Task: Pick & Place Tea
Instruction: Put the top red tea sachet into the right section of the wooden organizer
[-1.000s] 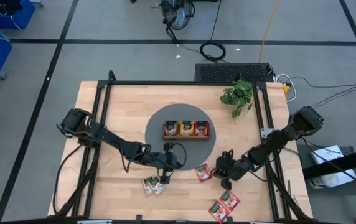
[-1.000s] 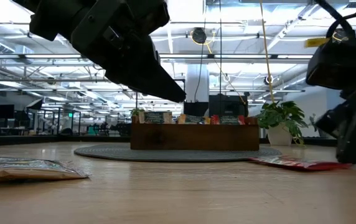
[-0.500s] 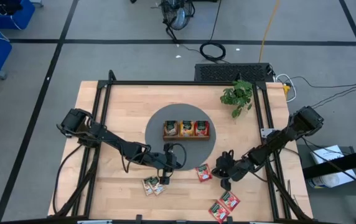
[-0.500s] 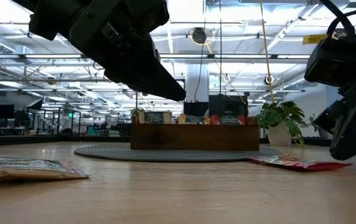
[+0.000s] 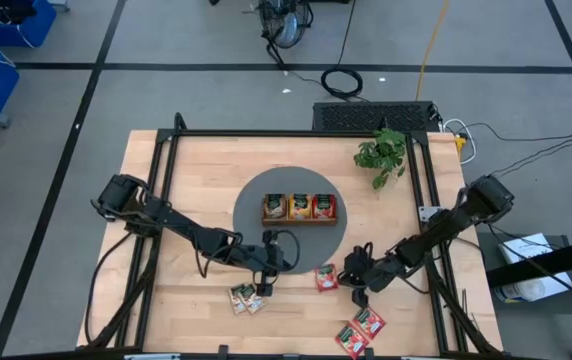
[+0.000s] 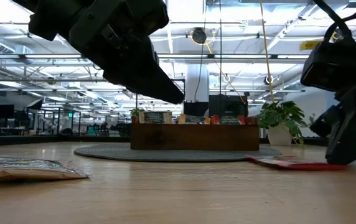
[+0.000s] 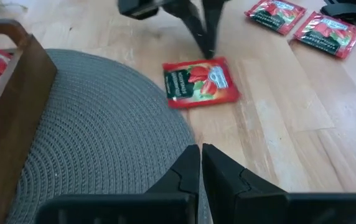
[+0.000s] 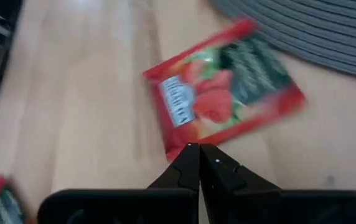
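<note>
Hovering just beside the red sachet (image 5: 327,278) off the mat (image 5: 251,215), right gripper (image 5: 358,291), jaws together, left gripper (image 5: 264,286) across the sachet, jaws together, empty.

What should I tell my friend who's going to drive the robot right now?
Left gripper: fingers shut, empty, above the grey mat's edge.
Right gripper: fingers shut, empty, right by the red sachet beside the mat.
Done: wooden tray on the mat already holds sachets.
Left: that red sachet, two red ones at the near edge, two pale ones near the left gripper.
</note>
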### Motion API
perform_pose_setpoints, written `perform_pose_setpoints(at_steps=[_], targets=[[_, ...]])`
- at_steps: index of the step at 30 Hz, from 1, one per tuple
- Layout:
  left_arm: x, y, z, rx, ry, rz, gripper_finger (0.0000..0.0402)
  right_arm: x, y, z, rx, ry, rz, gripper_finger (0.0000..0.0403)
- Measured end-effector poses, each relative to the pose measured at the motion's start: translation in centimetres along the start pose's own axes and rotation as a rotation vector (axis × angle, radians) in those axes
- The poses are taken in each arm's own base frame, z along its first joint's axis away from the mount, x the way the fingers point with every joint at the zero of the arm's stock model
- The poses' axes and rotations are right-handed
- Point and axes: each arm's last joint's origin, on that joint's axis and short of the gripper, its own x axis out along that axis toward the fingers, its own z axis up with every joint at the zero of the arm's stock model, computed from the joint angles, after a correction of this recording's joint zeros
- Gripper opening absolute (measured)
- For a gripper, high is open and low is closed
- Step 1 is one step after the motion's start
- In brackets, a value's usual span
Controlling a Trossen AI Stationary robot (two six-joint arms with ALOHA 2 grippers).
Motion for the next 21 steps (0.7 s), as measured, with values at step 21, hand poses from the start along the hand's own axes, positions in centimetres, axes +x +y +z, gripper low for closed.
perform_pose_setpoints(at_steps=[21], targets=[[3.6, -1.5, 1.0, 0.06, -0.024, -0.284, 0.0026, -2.0, 1.3, 2.6, -0.202, -0.103, 0.187, 0.0]])
